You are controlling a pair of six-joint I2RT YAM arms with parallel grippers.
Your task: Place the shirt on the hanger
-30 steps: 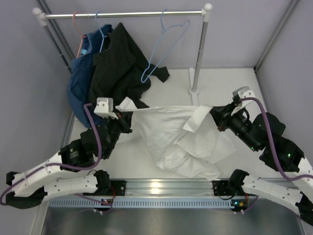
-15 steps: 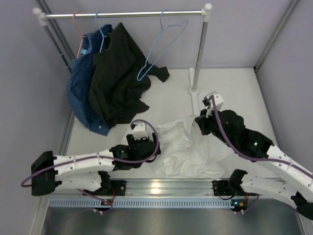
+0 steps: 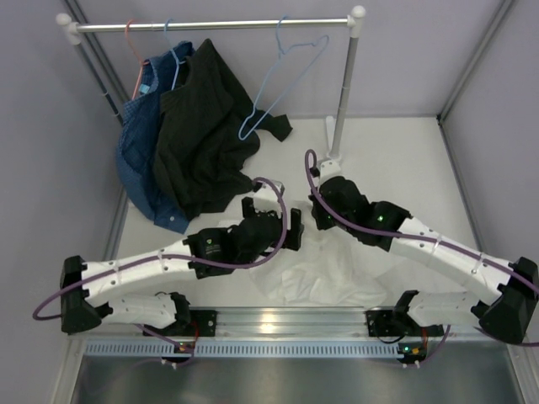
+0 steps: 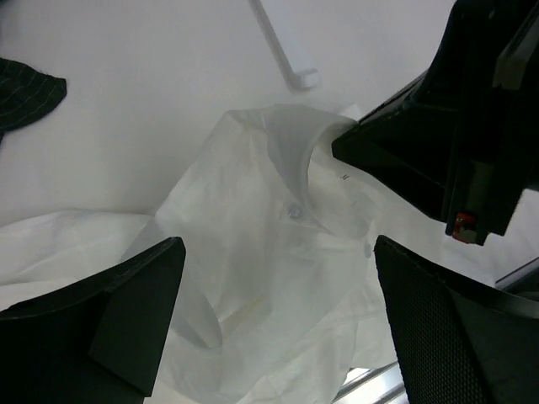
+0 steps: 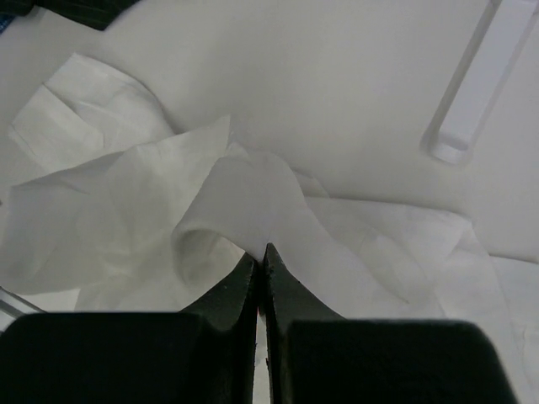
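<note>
Shirt [image 3: 324, 271]: white, crumpled on the table [image 3: 404, 160] between the two arms; collar and a button face up in the left wrist view
Hanger [image 3: 286, 84]: light-blue wire; hooked on the rail [image 3: 219, 25]; bare; well apart from the shirt
Right gripper [image 5: 261, 257]: fingers pressed together on a fold of shirt beside the collar
Left gripper [image 4: 278, 320]: jaws spread wide over the shirt; holding nothing
Progress: early; shirt lifted at the collar; opening the neck and threading the hanger seem to remain

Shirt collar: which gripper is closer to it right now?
Right. The right gripper is shut on the collar at its edge; the left gripper hangs open above the shirt, the collar beyond its fingertips, untouched.
</note>
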